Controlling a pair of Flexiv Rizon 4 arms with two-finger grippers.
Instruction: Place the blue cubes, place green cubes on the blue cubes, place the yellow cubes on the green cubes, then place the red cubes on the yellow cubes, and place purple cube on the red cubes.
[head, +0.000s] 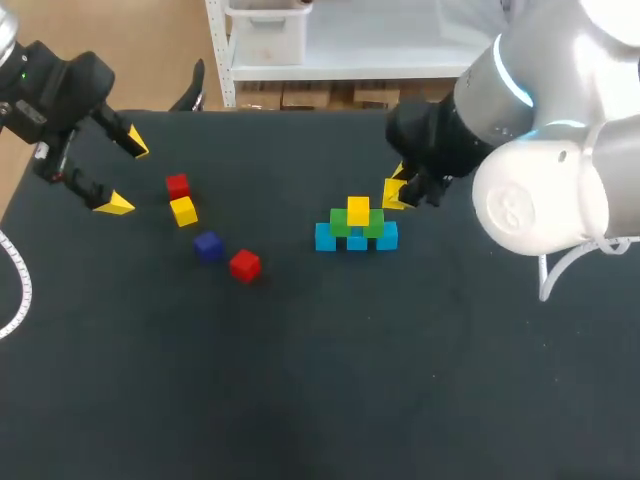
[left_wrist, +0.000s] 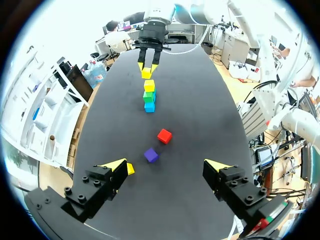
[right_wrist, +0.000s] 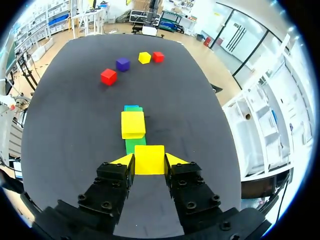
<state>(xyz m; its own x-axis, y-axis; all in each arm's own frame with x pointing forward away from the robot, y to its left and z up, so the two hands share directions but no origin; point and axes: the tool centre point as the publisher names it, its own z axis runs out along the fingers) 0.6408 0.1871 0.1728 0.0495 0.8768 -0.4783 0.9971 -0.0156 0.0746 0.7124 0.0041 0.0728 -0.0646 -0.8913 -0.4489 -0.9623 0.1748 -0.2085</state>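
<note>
A: R arm, what's it doing?
B: The right gripper is clamped on a small matte yellow cube, 1 finger on each side face. Top & bottom are left free, prob so the cube can go down flat. It hangs just far-right of the stack, not touching it.

A: Stack status?
B: 3 light-blue cubes sit in a row on the black table. 2 green cubes are on them, & 1 top yellow cube sits over the seam btw the greens. It's staggered, so each block rests on 2 below.

A: So we're in the yellow layer?
B: I'd say so. The held one prob goes on the greens too, but w/ the top one centred, room looks tight. Can't tell the exact spot.

A: L arm?
B: The left gripper is at far left, fingers wide apart, nothing btw them. The loose pieces lie to its right. A red cube is just beside a spare yellow cube, w/ a dark purple cube & a 2nd red cube nearer. My guess is the L arm is there to take those w/o crossing the R arm.
</note>
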